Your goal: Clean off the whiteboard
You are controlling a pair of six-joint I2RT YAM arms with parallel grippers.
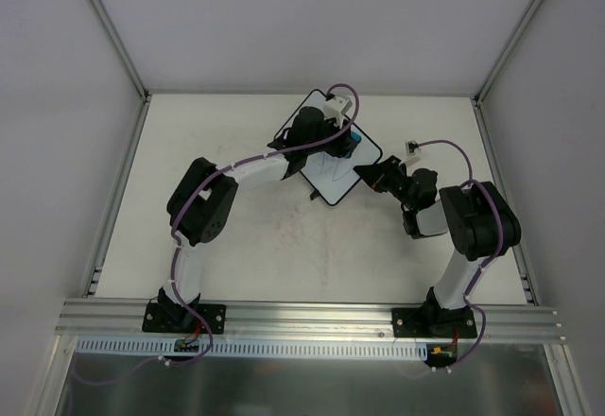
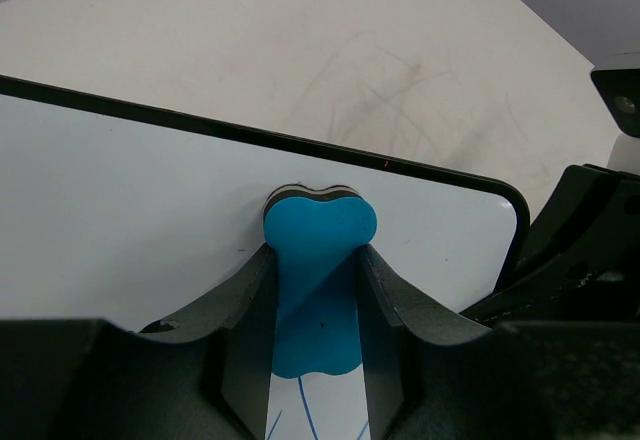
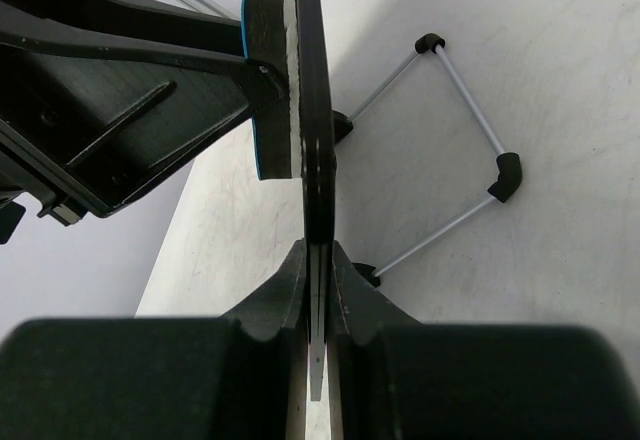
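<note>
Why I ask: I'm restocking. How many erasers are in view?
1. The blue eraser sits in the left gripper, pressed on the whiteboard; the arms may hide others.

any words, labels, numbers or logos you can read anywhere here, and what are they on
No text can be read.
whiteboard: only a few blue pen strokes, no letters.
eraser: plain blue, no print.
arm bases: any marking is too small to tell.
</note>
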